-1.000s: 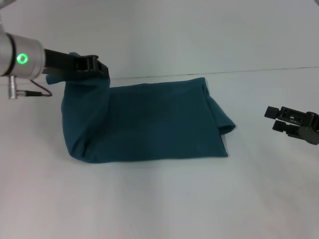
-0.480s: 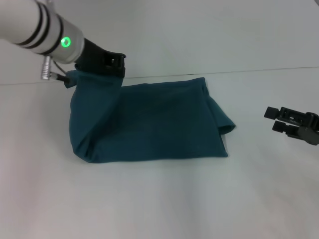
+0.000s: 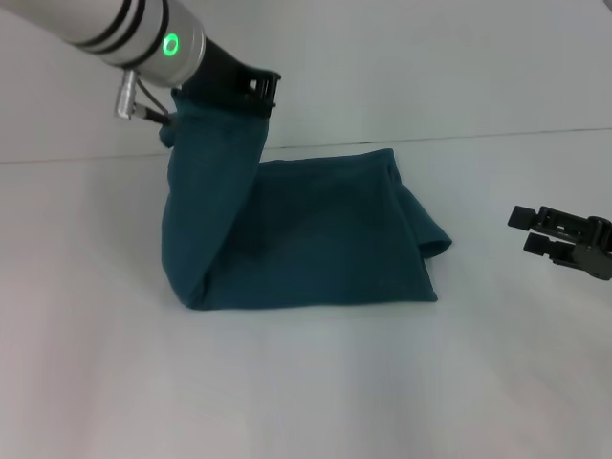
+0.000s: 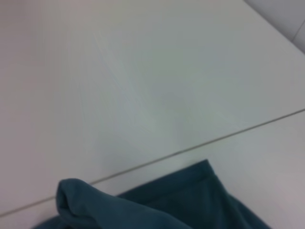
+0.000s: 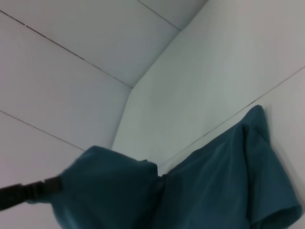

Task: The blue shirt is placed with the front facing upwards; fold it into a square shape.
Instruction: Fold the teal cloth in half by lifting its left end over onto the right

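Folding looks well under way: the blue shirt lies across the middle of the head view as a compact band of several layers, no sleeves spread out and no print showing, on the white table. Its left end is lifted off the surface, hanging as a steep drape from the left gripper in the upper left of the frame. The jaws are closed on a bunch of the cloth at the top of that drape, though the fingertips themselves are buried in fabric and hard to make out. Everything from the centre of the band to its right edge rests flat on the table, with a loose rounded flap bulging out at the right end near mid-frame. The left wrist view shows only a fold of teal fabric along the lower edge and the bare tabletop beyond. The right gripper hangs at the right edge of the frame, well apart from the shirt and holding nothing; its fingers are wide open. The right wrist view shows the raised end of the cloth at lower left and the flat part at lower right. By my judgement the lengthwise folds are done and what remains is to carry the raised left end across onto the right half, then release and tidy that right-hand flap so the outline comes out square.
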`<action>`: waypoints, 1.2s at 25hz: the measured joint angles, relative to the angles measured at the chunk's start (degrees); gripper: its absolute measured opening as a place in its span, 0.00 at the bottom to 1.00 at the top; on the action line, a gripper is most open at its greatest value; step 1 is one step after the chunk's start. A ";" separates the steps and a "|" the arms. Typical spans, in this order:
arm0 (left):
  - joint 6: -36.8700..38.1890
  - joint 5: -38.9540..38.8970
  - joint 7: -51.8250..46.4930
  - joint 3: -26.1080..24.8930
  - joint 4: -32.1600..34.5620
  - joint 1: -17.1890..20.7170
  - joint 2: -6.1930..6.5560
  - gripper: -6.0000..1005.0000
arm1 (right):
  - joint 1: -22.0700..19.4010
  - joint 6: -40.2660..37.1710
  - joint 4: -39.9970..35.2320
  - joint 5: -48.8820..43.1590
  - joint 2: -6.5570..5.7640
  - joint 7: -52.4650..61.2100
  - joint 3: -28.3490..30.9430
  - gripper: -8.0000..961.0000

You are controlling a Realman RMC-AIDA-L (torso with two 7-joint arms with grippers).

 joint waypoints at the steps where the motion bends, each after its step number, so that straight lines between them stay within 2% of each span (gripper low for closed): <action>1: 0.90 0.00 -0.17 0.06 1.40 -0.01 0.00 0.06 | -0.05 0.00 0.00 0.00 0.00 -0.01 0.01 0.90; 6: 2.96 -0.02 -0.69 0.86 4.75 -0.09 -0.13 0.06 | 0.00 0.19 0.39 0.00 0.00 -0.08 0.01 0.90; 16: -4.47 -0.72 -1.80 5.58 -5.22 -1.49 -0.46 0.06 | 0.30 0.97 0.62 0.00 0.05 -0.16 -0.37 0.90; 24: -4.42 -1.99 -1.84 5.73 -4.28 -4.60 -0.50 0.06 | 0.29 0.97 0.63 0.00 0.08 -0.16 -0.44 0.90; 30: -10.57 -1.95 -1.93 6.15 -13.82 -7.99 -0.49 0.06 | 0.29 0.95 0.76 0.00 0.09 -0.16 -0.44 0.90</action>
